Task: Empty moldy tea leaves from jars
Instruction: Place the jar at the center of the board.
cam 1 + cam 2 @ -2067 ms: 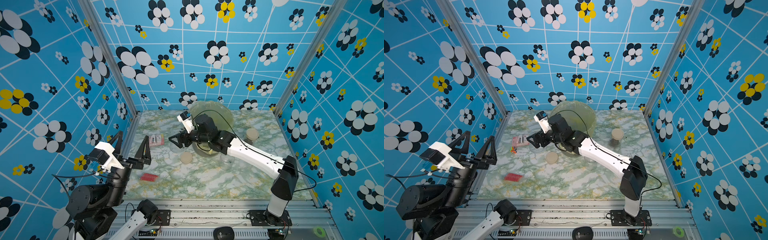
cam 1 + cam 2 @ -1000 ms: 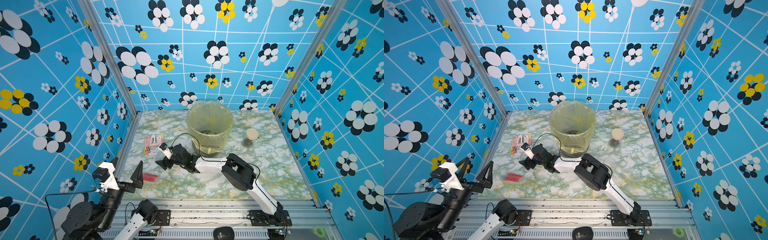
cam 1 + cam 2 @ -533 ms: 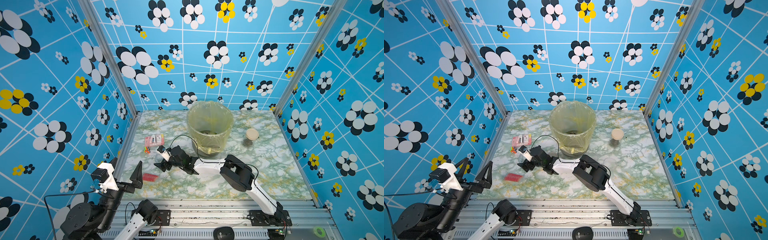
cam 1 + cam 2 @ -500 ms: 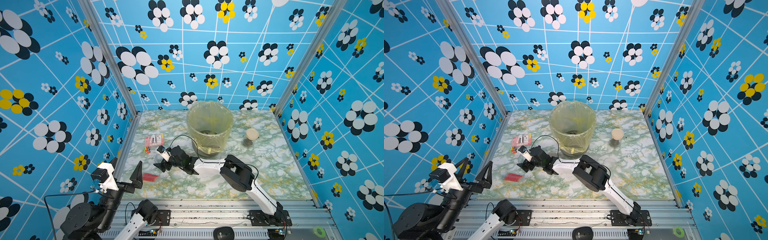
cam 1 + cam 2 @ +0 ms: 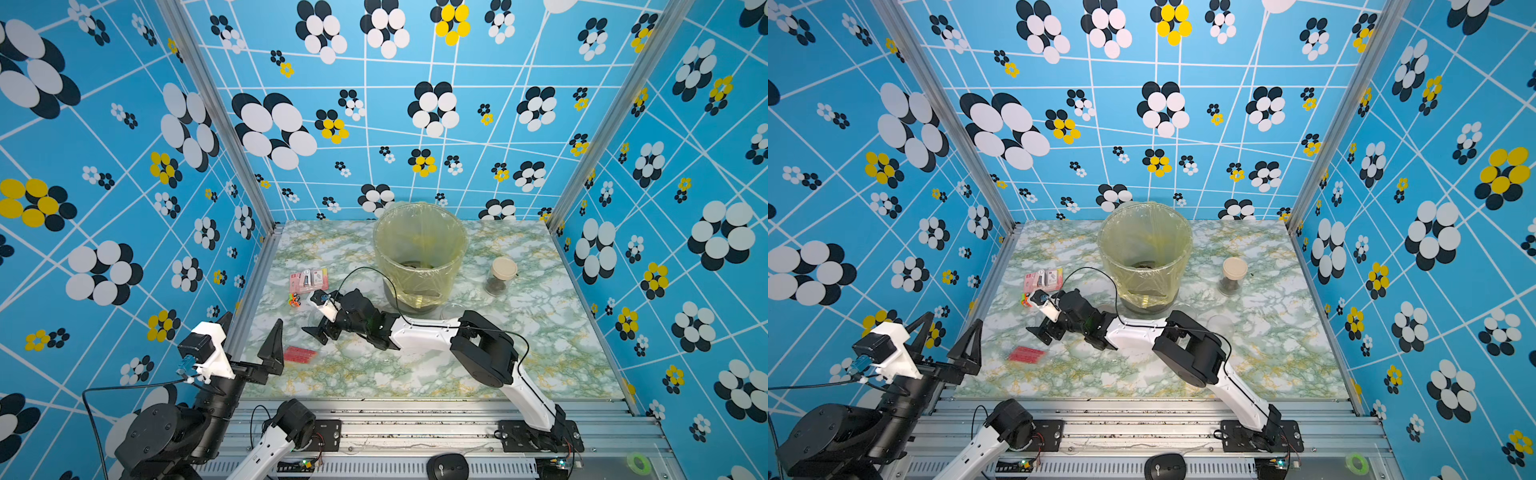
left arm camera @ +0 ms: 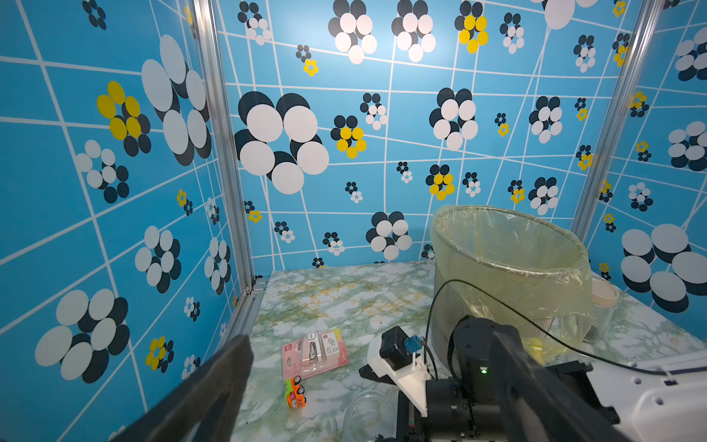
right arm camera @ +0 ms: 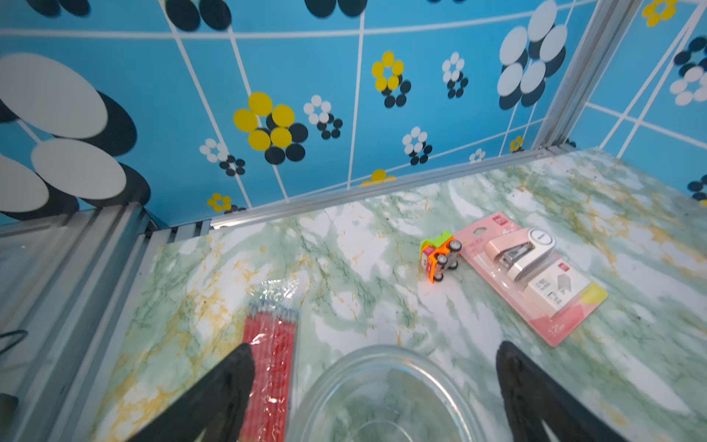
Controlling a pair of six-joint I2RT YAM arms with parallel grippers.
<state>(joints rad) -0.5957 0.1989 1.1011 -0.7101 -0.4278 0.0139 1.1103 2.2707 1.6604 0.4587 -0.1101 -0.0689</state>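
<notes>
An empty, lidless clear jar (image 7: 382, 398) stands on the marble table between the fingers of my open right gripper (image 7: 377, 382), with a gap on each side. The left wrist view shows the same jar (image 6: 367, 417). In both top views the right gripper (image 5: 318, 332) (image 5: 1042, 334) lies low at the table's left middle. A second jar with a beige lid (image 5: 500, 272) (image 5: 1232, 274) stands right of the bin, with dark tea leaves (image 5: 494, 286) at its bottom. My left gripper (image 5: 249, 332) hangs open and empty over the front left corner.
A mesh bin lined with a yellow bag (image 5: 419, 245) (image 6: 509, 260) stands at the back middle, with dark bits at its bottom. A small clear round thing (image 5: 453, 309) sits by its base. A pink stapler pack (image 7: 531, 275), an orange toy truck (image 7: 438, 260) and a red packet (image 7: 271, 344) lie at the left.
The right gripper came down from the bin to the table with the jar and has opened wide around it. The left arm lowered over the last two seconds.
</notes>
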